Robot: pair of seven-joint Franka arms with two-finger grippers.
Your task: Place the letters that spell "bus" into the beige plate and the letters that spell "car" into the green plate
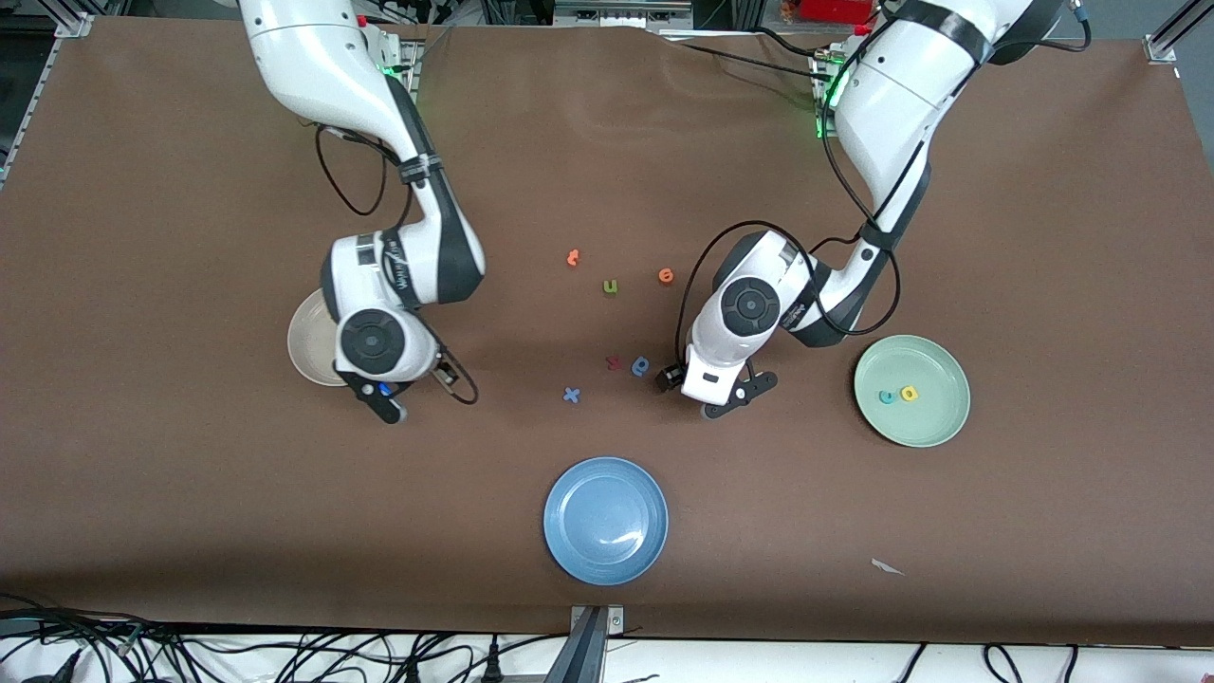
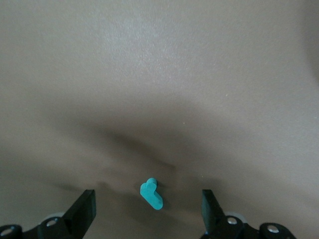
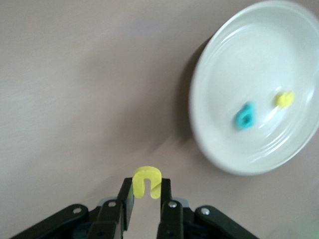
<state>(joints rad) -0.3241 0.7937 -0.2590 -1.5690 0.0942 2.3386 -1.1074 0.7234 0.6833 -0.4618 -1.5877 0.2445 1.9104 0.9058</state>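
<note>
Two letters — teal c [image 1: 886, 396], yellow a [image 1: 910, 393] — lie in the green plate [image 1: 934, 432]. Left gripper [image 2: 148, 209] spread wide around teal r [image 2: 151, 194] on the table. Right gripper [image 3: 146, 195] pinches yellow u [image 3: 146, 182] beside the beige plate [image 3: 219, 89] — teal b [image 3: 244, 116] and yellow s [image 3: 284, 98] inside.

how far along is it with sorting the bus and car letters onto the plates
More than halfway. Done: the beige plate holds a teal b and a yellow s; the green plate holds a teal c and a yellow a. In hand: the right gripper, beside the beige plate, is shut on the yellow u. Left: the teal r lies on the table between the open left gripper's fingers.
</note>
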